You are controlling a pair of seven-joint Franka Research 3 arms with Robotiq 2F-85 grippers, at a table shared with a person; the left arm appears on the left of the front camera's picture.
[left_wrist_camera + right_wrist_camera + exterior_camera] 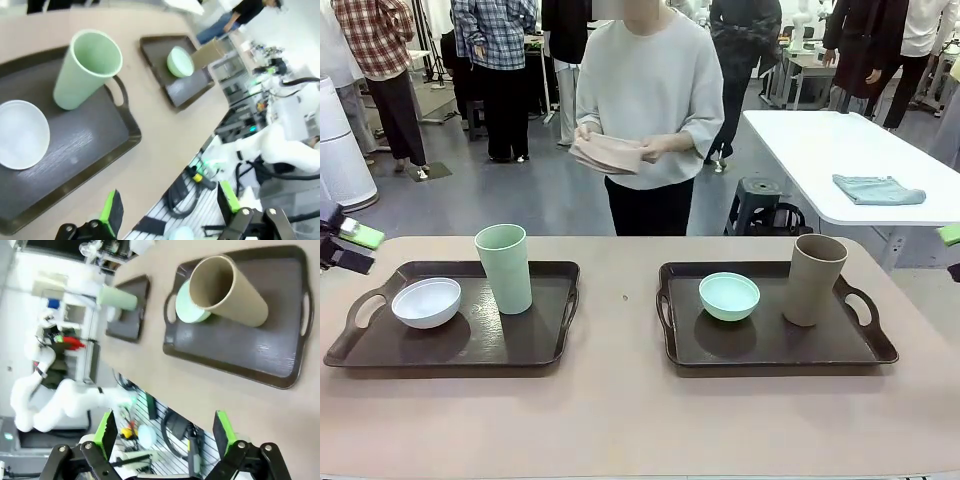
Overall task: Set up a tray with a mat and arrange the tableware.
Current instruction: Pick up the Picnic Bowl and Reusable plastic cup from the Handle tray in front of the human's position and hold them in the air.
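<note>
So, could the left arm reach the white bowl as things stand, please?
Probably yes: the left pincer is open, the white bowl lies uncovered on the left tray, and the green tumbler stands clear to its right.

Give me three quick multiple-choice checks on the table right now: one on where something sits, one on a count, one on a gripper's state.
1. The tan-brown tumbler stands:
A) on the left-hand tray
B) on the right-hand tray, beside the mint-green bowl
C) on the bare table

2. Bowls on the trays:
A) one
B) two
C) three

3. The right gripper is:
A) open and empty
B) shut on a bowl
C) shut on a tumbler

Answers:
1 B: it stands upright on that tray, to the right of the bowl.
2 B: the white bowl and the mint-green one, one per tray.
3 A: its green pads stand wide apart with nothing between them.
</note>
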